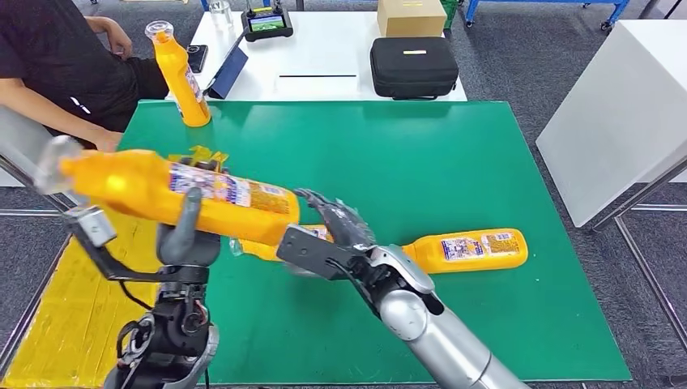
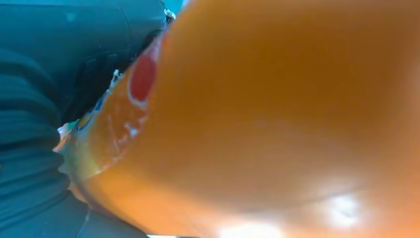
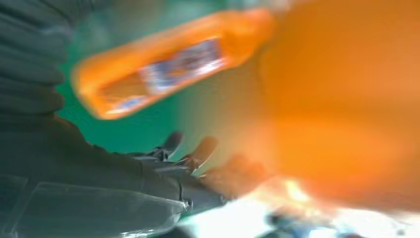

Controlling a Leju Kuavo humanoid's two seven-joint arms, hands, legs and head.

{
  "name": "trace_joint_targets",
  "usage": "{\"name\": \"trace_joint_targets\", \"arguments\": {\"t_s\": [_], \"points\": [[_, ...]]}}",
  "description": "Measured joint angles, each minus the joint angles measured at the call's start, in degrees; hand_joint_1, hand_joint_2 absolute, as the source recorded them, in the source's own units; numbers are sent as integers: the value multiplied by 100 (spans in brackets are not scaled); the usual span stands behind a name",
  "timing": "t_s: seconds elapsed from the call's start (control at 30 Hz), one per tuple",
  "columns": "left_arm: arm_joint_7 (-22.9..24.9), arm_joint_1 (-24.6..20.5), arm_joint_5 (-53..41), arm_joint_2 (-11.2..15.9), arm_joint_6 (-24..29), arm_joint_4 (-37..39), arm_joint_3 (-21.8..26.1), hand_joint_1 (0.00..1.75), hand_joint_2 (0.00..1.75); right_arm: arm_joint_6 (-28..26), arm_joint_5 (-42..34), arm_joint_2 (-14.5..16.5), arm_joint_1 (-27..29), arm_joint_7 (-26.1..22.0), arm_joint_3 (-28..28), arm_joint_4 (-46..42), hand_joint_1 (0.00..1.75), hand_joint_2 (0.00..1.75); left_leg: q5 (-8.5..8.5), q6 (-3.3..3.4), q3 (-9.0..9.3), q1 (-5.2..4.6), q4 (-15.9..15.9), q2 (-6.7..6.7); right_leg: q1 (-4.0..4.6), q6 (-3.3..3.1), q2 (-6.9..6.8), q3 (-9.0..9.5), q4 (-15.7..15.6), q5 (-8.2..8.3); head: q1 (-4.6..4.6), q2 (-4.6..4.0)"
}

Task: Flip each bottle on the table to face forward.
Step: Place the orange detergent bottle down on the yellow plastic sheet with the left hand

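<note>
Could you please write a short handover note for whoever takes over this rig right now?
Left hand holds an orange bottle sideways in the air, clear cap toward the person. Right hand reaches toward its base; it is open and empty. Two more bottles lie flat on the green mat, and a fourth stands at the far left corner. Left to do: set down the held bottle, then flip the lying ones.

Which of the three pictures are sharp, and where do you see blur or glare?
Head view: mostly sharp, evenly lit, with soft glare on the green mat; the cap end of the held bottle is smeared. Left wrist view: the bottle is too close, out of focus, with bright glare spots. Right wrist view: heavily blurred, the lying bottle and the right robot hand soft.
</note>
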Motion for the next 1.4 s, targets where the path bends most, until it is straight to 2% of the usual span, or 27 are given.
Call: {"name": "trace_joint_targets", "arguments": {"t_s": [0.17,0.4,0.47,0.53,0.73,0.83,0.93,1.13,1.27,1.4], "points": [[40,307,-315,-73,-110,-613,559,175,175,94,202,-121,357,2,-473,-300,0,0,-1,1,-4,-2,0,14,-3,1,2,-7,-2,1,-1,0],[-6,450,-550,-150,-128,-858,839,175,175,97,260,-150,520,-3,-693,-478,0,0,0,0,-3,-1,0,15,-3,1,1,-6,-2,2,-1,0],[-62,514,-1277,-150,-60,-891,937,175,175,89,334,-155,587,-19,-784,-555,0,0,0,0,-3,-1,0,15,-2,1,1,-6,-1,2,-2,0],[30,618,-2460,-134,-45,-907,1126,175,175,85,447,-170,685,-49,-950,-694,0,0,0,0,-3,-1,0,14,-2,1,1,-7,-1,1,-2,0],[769,884,-6353,-6,-251,-511,1922,175,175,216,703,-219,1013,-198,-1525,-1170,0,0,-2,-1,-2,-1,0,14,-2,0,1,-8,-2,0,-1,0],[1383,825,-8136,138,-643,-9,2104,175,175,341,760,-225,1129,-222,-1686,-1316,0,0,-1,-1,1,-2,0,13,-2,0,1,-6,-3,0,-1,0],[1821,678,-8717,264,-1049,487,2119,175,175,391,806,-219,1220,-225,-1787,-1428,0,0,1,-1,2,-2,0,16,-2,0,1,-5,-2,3,-1,0],[2037,467,-8996,374,-1176,944,2112,175,175,439,832,-214,1305,-235,-1893,-1544,0,0,2,-2,0,-2,0,17,-2,0,2,-7,0,3,-1,0],[2388,207,-9885,488,-1350,1267,2024,175,175,604,893,-192,1322,-275,-1907,-1611,0,0,2,-2,-4,-2,0,13,-1,0,1,-12,-1,3,-1,0],[2623,-252,-10762,544,-1687,1806,1852,175,175,733,920,-156,1336,-316,-1898,-1701,0,0,3,-2,-3,-2,0,12,-2,0,0,-9,-1,4,-1,0]]}}
